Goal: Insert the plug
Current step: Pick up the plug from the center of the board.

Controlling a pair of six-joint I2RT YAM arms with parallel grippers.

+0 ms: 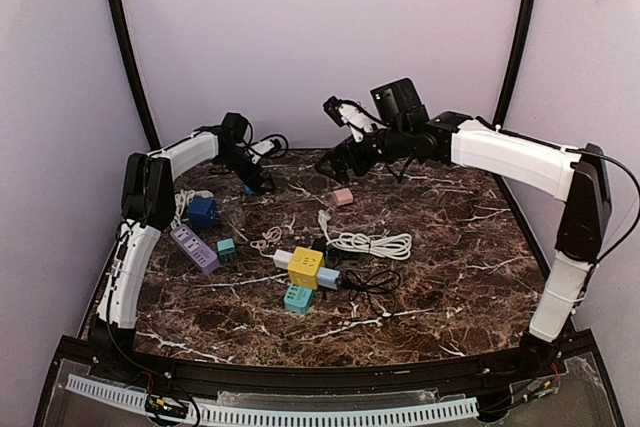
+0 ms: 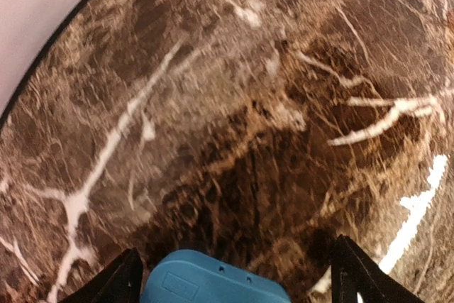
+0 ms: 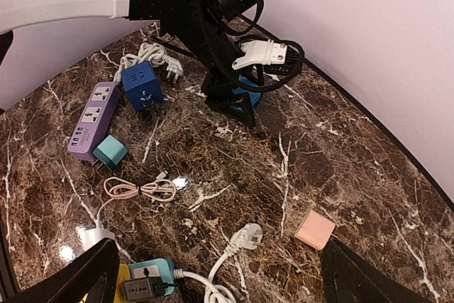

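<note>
Brown marble table point(image 1: 450, 277): left gripper point(image 2: 235, 248) stoops low, fingers spread astride a blue plastic block point(image 2: 213, 285) (right gripper point(image 3: 218, 245) likewise splayed).

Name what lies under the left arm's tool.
A blue block sits on the marble table between the fingers of the left tool. Its near end is cut off in the wrist view; the tool covers most of it from above.

One power strip point(image 1: 194, 247), four cables point(image 1: 375, 243), perhaps six adapter cubes point(image 1: 305, 267).
</note>
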